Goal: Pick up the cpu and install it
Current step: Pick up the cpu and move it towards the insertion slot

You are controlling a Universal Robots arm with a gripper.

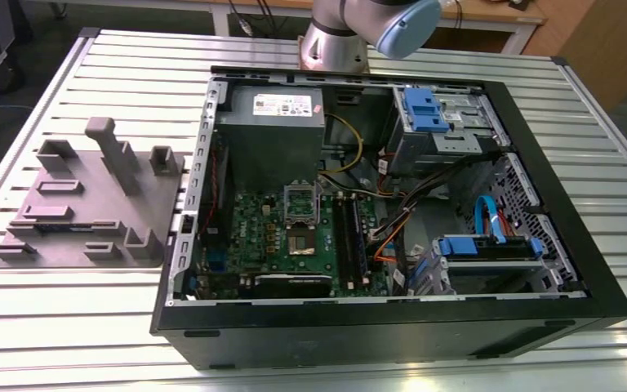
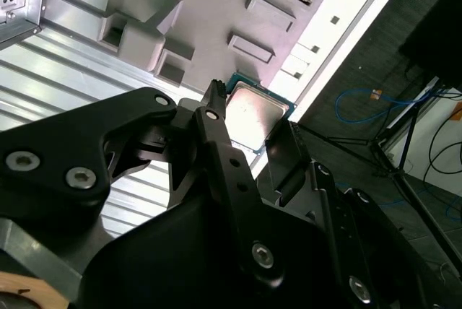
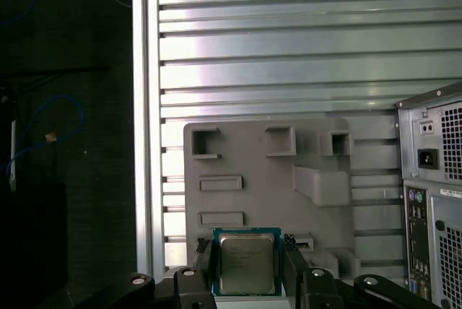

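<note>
Plainly square cpu point(image 3: 246, 262), silvery top, teal rim, between jaws

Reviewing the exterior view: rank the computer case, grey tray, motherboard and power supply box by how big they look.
1. computer case, by far the largest.
2. grey tray and motherboard: they look roughly alike, so I won't rank them against each other.
3. power supply box, smallest.

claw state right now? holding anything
claw: closed on the cpu, gripping it by two opposite edges above the grey tray
</note>
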